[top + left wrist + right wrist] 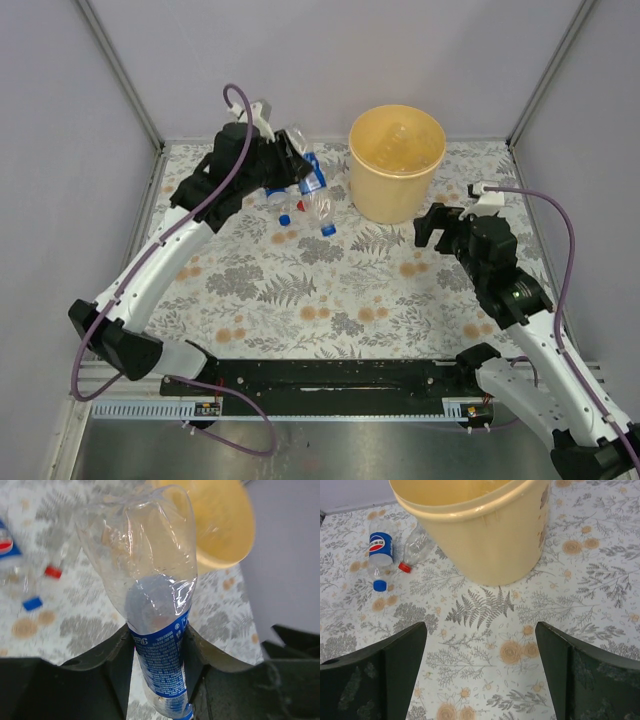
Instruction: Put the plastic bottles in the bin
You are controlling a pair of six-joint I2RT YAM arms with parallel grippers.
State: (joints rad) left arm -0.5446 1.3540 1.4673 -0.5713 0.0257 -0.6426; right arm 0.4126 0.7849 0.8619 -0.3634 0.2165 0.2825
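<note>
Clear thin plastic, dented and creased: that is the held bottle [150,570], up off the table just left of centre and clamped in the left gripper [159,645]. The jaws are closed on its blue label band, cap end pointing down and to the front, base up toward the back wall.

- Handling, my read: empty, so very light. The walls are soft and cave in under a squeeze. The smooth skin may slip or swing. The label band or the neck looks like the firmest place to hold; the crumpled middle would only fold.
- Below and just right of that arm, two more lie flat on the flowered cloth [485,607]: a blue-label bottle [381,550] with a blue cap, and just beside it a red-cap bottle [417,542], plain and clear. Both are near the bin but outside it.
- The bin stands upright at the far centre, with a wide mouth. Contents are too faint to tell.
- At far right, the right gripper [480,670] hovers well above the table, to the front right of the bin, jaws spread wide, nothing between them.

Judgement: the carry to the bin is short, and the release wants to be over the mouth, since a light bottle can bounce off the rim.
</note>
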